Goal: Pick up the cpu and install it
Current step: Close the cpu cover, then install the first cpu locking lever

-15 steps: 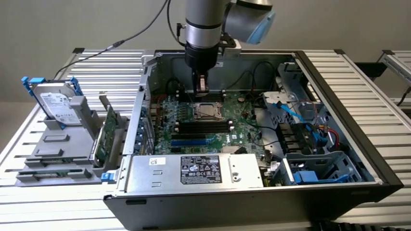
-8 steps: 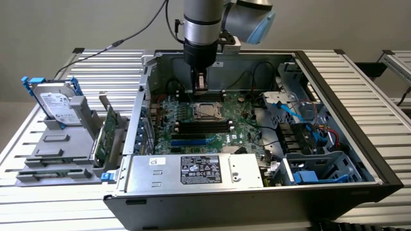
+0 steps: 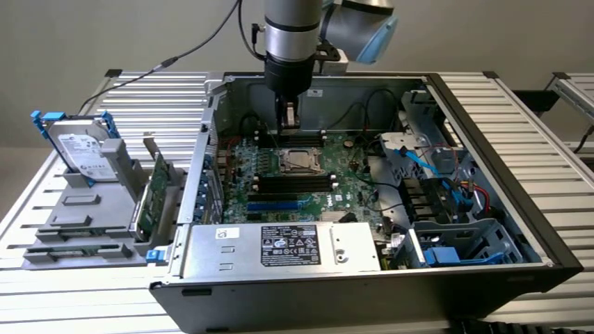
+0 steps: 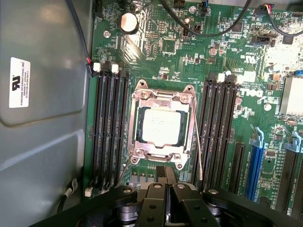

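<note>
The cpu (image 4: 161, 126), a small square chip with a dull silver top, lies flat inside the metal socket frame (image 4: 142, 97) on the green motherboard. In the exterior view the cpu (image 3: 299, 161) sits mid-board inside the open computer case (image 3: 519, 188). My gripper (image 3: 289, 124) hangs above the board just behind the socket, apart from the chip. In the wrist view its black fingers (image 4: 158, 189) are pressed together with nothing between them, so the gripper (image 4: 165, 176) is shut and holds nothing.
Black memory slots (image 4: 108, 127) flank the socket on both sides. A silver power supply box (image 3: 278, 247) fills the case front, with blue cables and a drive cage (image 3: 455, 202) on the exterior view's right. A hard drive (image 3: 82, 149) stands on a grey rack outside the case.
</note>
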Action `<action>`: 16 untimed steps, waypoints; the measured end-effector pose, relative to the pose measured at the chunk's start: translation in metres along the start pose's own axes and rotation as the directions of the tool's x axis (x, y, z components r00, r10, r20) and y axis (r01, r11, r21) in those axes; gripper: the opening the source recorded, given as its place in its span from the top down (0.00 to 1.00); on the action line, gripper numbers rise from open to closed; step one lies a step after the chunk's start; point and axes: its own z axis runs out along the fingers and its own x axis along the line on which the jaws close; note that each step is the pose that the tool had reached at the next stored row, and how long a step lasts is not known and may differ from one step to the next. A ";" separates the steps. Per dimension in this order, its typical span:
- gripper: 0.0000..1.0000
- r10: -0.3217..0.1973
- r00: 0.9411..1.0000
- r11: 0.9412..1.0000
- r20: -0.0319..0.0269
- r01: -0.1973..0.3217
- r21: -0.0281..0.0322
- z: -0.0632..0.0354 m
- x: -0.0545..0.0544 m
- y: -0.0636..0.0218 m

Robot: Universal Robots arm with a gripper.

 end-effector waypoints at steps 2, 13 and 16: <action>0.89 0.000 1.000 1.000 0.000 0.000 0.000 0.0000 0.000 0.0000; 0.89 0.000 1.000 1.000 0.000 0.000 0.000 0.0001 0.001 -0.0062; 0.89 0.000 1.000 1.000 -0.001 0.000 -0.001 0.0008 0.001 -0.0195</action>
